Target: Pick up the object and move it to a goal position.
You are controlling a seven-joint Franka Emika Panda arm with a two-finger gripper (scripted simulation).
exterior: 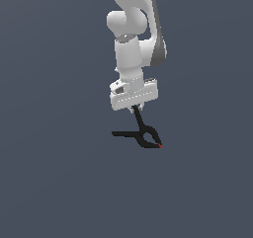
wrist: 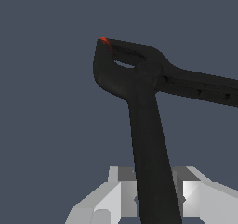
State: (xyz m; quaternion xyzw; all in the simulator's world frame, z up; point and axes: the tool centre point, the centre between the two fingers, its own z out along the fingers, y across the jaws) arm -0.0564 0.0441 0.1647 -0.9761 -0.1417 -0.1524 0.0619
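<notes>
Against plain dark grey backdrop, black spring clamp [exterior: 143, 133] hanging below white hand [exterior: 136, 106], one handle pinched between white fingers [wrist: 118, 195], other handle splayed toward exterior view's left, looped jaw and red tip [exterior: 160, 146] lowest, toward exterior view's right.

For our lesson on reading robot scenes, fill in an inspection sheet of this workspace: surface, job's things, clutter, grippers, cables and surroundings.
Surface: plain dark grey-blue ground; no edge or texture seen.
Job's things: small black spring clamp with a red tip, held by one thin handle; the other handle points towards the exterior view's left.
Clutter: nothing seen.
Grippers: white two-fingered gripper, shut on the clamp's handle, pointing down.
Cables: nothing seen.
Surroundings: uniform dark backdrop; no goal marker seen.
</notes>
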